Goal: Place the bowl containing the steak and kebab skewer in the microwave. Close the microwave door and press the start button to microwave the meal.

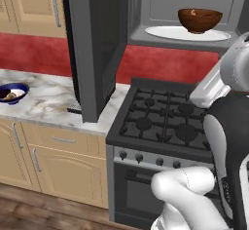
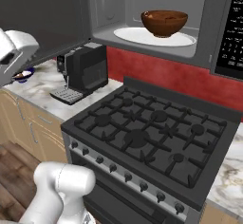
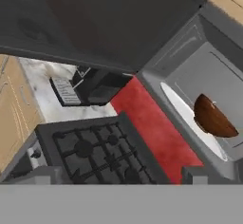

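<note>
The bowl (image 2: 164, 23) sat on the white plate (image 2: 137, 36) inside the microwave (image 2: 209, 38), upper right of frame; its door (image 1: 92, 48) stood open. Gripper jaws were spread wide, holding nothing.

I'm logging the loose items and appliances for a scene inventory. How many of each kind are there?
Bowls: 2 (brown bowl, blue-rimmed bowl)
Microwave: 1
Stove: 1
Coffee machine: 1
Total: 5
</note>
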You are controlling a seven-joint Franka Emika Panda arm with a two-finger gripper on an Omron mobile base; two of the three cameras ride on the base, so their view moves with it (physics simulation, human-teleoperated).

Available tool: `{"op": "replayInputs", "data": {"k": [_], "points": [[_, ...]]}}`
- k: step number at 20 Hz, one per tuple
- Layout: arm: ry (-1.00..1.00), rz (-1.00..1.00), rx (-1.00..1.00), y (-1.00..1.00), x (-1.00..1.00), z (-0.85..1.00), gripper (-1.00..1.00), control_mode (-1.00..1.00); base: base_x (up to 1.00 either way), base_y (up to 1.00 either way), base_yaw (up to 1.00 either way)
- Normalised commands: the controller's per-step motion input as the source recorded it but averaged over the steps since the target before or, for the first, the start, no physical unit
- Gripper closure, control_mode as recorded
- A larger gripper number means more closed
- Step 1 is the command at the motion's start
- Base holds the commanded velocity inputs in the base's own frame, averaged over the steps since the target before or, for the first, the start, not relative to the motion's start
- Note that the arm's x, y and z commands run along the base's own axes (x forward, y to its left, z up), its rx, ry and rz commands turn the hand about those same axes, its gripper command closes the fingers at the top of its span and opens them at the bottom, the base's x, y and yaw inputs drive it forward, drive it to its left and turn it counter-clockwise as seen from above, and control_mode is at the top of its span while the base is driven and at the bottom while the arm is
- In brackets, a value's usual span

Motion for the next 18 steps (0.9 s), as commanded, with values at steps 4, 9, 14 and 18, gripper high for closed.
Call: {"op": "replayInputs", "data": {"k": [4, 9, 14, 18], "points": [[0.00, 0.00, -0.46, 0.78, -0.36, -0.22, -1.00, -1.00, 0.00, 0.00, 0.00], [0.00, 0.00, -0.37, 0.77, -0.04, 0.02, -1.00, -1.00, 0.00, 0.00, 0.00], [-0.07, 0.00, -0.33, 0.70, -0.12, 0.02, -1.00, -1.00, 0.00, 0.00, 0.00], [-0.26, 0.00, -0.30, 0.69, -0.19, 0.00, -1.00, -1.00, 0.00, 0.00, 0.00]]}}
